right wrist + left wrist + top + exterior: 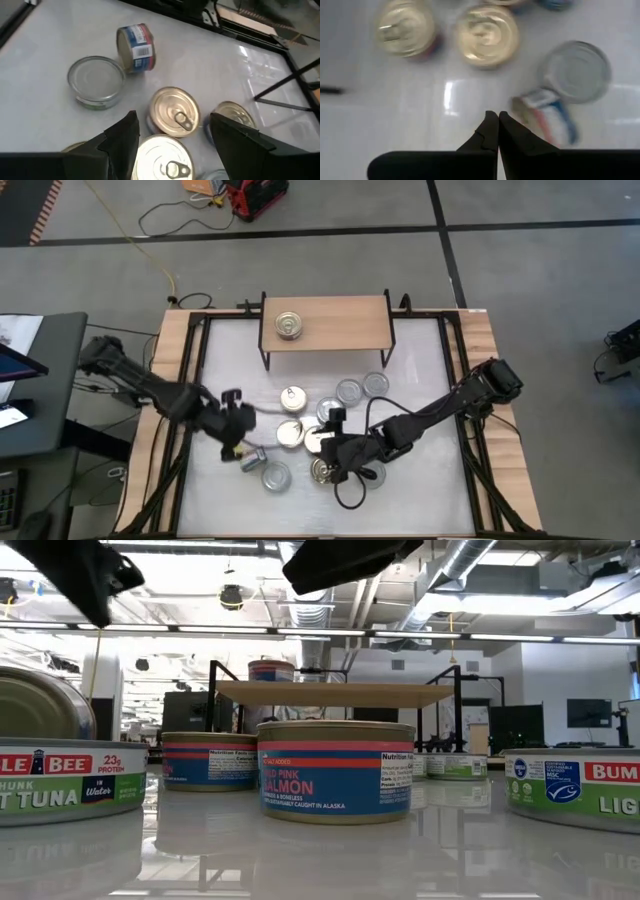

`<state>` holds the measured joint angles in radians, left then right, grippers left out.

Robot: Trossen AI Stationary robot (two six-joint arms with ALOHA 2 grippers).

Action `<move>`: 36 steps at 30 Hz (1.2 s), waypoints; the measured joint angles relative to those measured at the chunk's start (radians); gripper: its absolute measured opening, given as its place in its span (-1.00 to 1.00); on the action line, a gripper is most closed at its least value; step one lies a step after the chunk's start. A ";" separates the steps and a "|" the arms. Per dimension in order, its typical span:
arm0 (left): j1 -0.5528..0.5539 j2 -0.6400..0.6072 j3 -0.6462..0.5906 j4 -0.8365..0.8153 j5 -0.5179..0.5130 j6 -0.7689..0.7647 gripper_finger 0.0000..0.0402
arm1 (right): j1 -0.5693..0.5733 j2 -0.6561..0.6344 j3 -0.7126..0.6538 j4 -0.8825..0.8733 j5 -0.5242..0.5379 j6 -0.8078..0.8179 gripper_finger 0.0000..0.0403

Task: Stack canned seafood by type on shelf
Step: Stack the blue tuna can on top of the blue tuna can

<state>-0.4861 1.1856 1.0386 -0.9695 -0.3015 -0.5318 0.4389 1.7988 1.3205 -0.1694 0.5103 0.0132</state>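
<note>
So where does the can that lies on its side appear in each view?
High view: the tipped can lies at the left edge of the group of cans, toward the picture's bottom.
Low view: I cannot pick it out with certainty.
Left wrist view: right of centre, lower half.
Right wrist view: upper part, left of centre.
Shared landmark: the upright silver-lidded can right beside it, also seen in both wrist views.

Two dark, jointed robot arms

Left arm point(150, 385) and right arm point(450, 405) are matte black, slim, with bulkier joints; a black cable point(352, 490) loops by the right gripper point(335, 465), whose fingers point(120, 137) are flat and angular.
</note>
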 joint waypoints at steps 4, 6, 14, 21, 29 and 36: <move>0.043 -0.040 0.000 0.060 -0.004 0.013 -0.99 | -0.002 0.000 0.000 -0.003 -0.043 0.013 0.36; 0.041 -0.053 0.000 0.082 -0.014 0.019 -0.93 | -0.002 0.000 0.000 -0.007 -0.045 0.009 0.36; -0.037 0.009 0.000 0.192 0.148 -0.142 -0.21 | -0.019 0.000 0.000 -0.030 -0.045 -0.006 0.36; -0.113 0.153 -0.001 0.097 0.053 -0.238 0.32 | -0.042 0.000 0.000 -0.024 -0.045 -0.019 0.36; -0.108 0.241 0.000 0.130 0.076 -0.329 0.68 | -0.042 0.000 0.000 -0.019 -0.042 -0.035 0.36; -0.107 0.330 0.000 0.120 0.093 -0.352 0.73 | -0.040 0.000 0.000 -0.022 -0.043 -0.036 0.36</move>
<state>-0.5932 1.5159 1.0386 -0.8496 -0.2088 -0.8842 0.3986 1.7988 1.3205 -0.1913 0.4675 -0.0231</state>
